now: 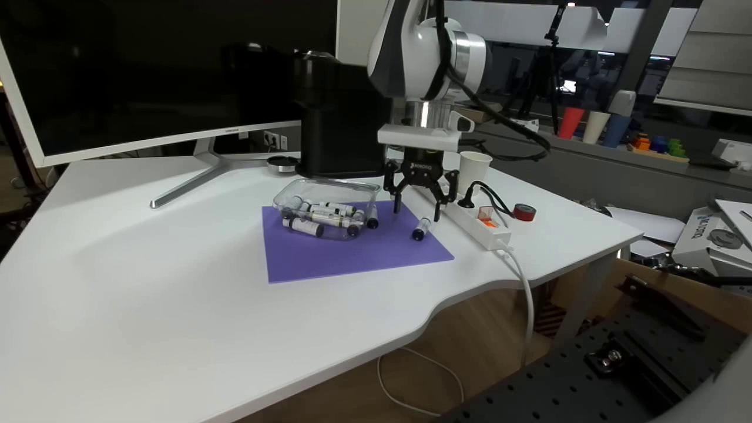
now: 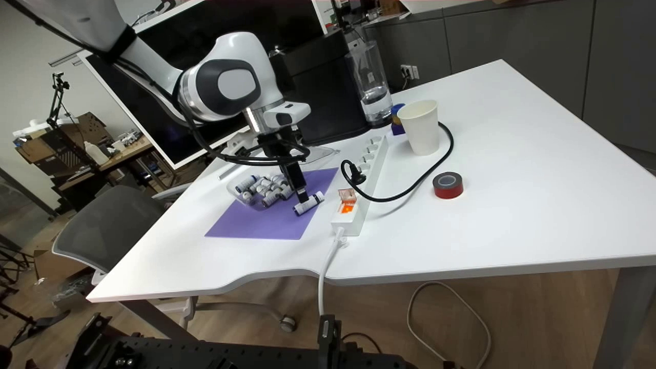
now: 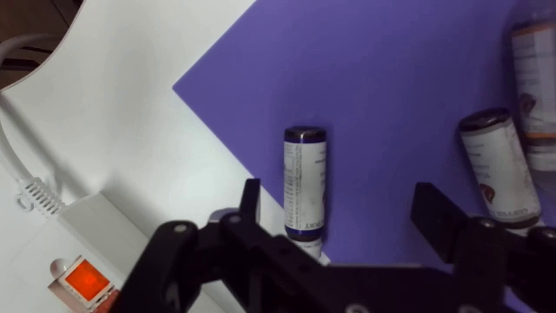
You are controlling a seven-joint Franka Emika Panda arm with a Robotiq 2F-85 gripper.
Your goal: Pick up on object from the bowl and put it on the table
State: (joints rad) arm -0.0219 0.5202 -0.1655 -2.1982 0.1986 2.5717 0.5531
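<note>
The clear plastic bowl [image 1: 329,183] holds several white-labelled vials [image 1: 332,218] with dark ends; it also shows in an exterior view [image 2: 231,190]. A single vial [image 1: 422,229] lies on its side near the mat's edge, apart from the bowl; it shows in an exterior view [image 2: 308,203] and the wrist view [image 3: 305,187]. My gripper [image 1: 417,212] is open and empty above this vial. In the wrist view the vial lies between the fingers [image 3: 339,184], closer to the left one. Another vial [image 3: 499,167] lies by the bowl. The white table [image 1: 176,305] carries everything.
The purple mat [image 1: 352,258] lies under the bowl. A white power strip [image 2: 348,220] with an orange switch runs beside the mat. A paper cup [image 2: 421,128], a black cable [image 2: 410,192], a red tape roll [image 2: 448,185] and a black machine [image 1: 343,117] stand around.
</note>
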